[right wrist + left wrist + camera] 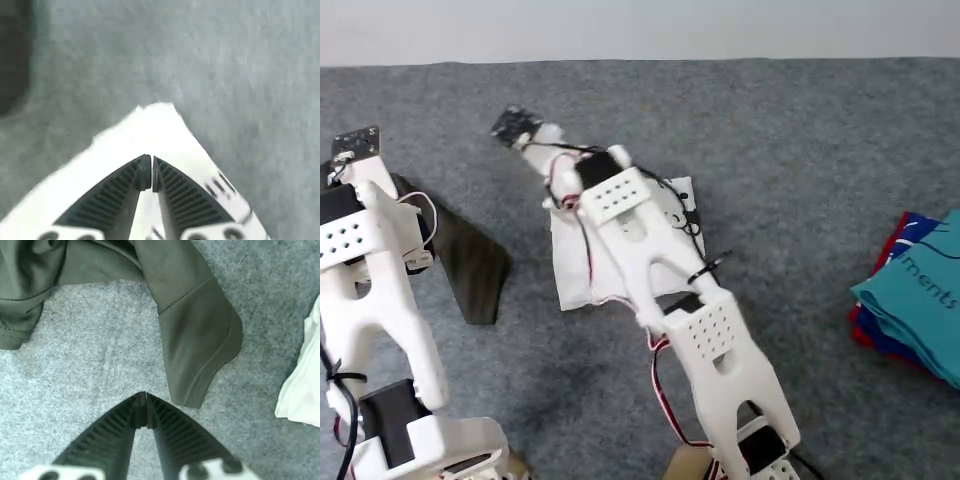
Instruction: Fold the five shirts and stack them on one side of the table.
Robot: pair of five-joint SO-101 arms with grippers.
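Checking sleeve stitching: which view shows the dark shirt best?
Left wrist view: the dark shirt lies close, hem stitching visible. In the high view the left arm hides part; the right wrist view has a dark patch, perhaps it.

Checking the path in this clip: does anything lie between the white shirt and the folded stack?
Nothing visible does: bare grey table runs between the white shirt and the folded stack; the dark shirt lies on the opposite side.
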